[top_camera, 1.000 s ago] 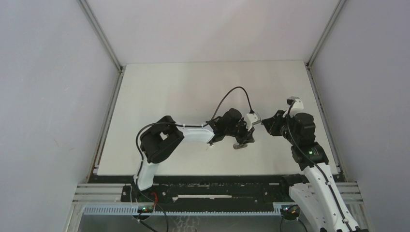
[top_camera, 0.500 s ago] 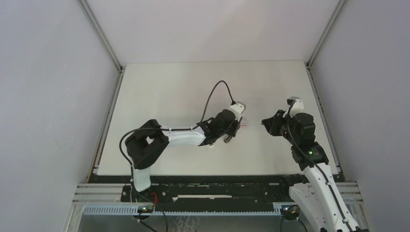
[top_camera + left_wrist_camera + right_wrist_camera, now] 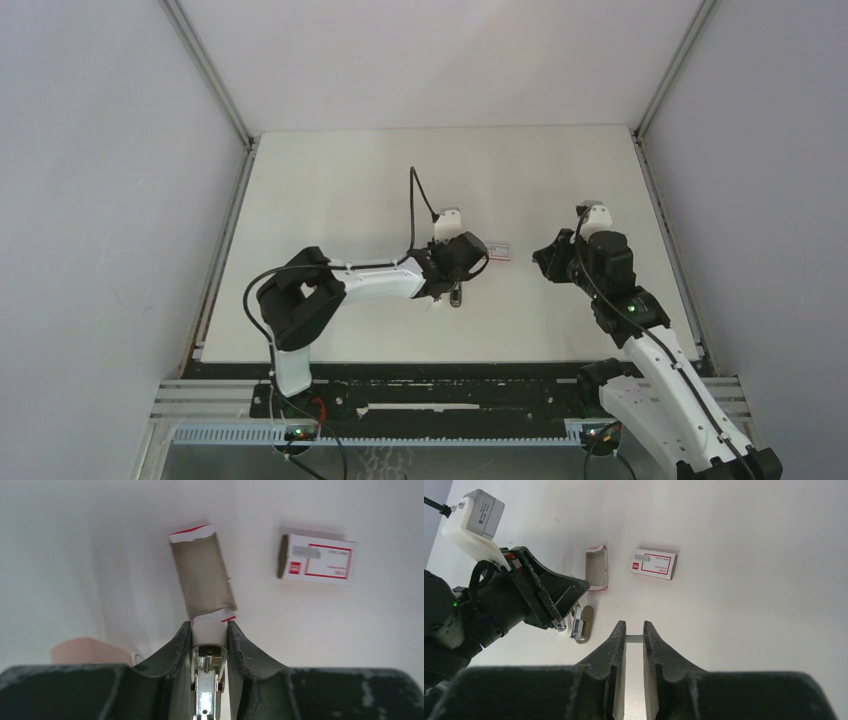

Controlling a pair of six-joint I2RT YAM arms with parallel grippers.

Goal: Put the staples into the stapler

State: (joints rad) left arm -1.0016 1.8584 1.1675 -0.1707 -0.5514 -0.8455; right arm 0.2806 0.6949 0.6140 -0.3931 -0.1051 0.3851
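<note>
Staples [image 3: 634, 640] show as one thin silvery strip, pinched crosswise between the tips of the right gripper [image 3: 634, 626]. Its jaws are drawn nearly together on the strip, and it is held in the air above the white table [image 3: 340, 190], to the right of the other items and clear of all of them.

The stapler [image 3: 209, 647] is in the left gripper [image 3: 209, 628], clamped by its sides. Its pale plastic nose pokes out past the fingertips and the bright metal channel is visible between the fingers. It sits low over the table, just short of the grey-brown inner tray [image 3: 202, 577]. The tray lies pulled out of its box, and no staples can be made out in it. The white box with red print [image 3: 317, 560] lies flat to the tray's right, apart from it.

The strip is probably very light, stiff along its length, and brittle. It is likely held together only by a weak bond, so a hard squeeze or any twist could snap it into pieces, and its smooth metal may slide in the pads. A light hold across its two long sides near the middle looks best, leaving one end free to lead into the channel.

The stapler should be light, rigid and smooth-sided. A grip across the body behind the nose suits it, provided the fingers stay off the channel opening. The loading itself appears not yet done, with strip and channel well apart.
</note>
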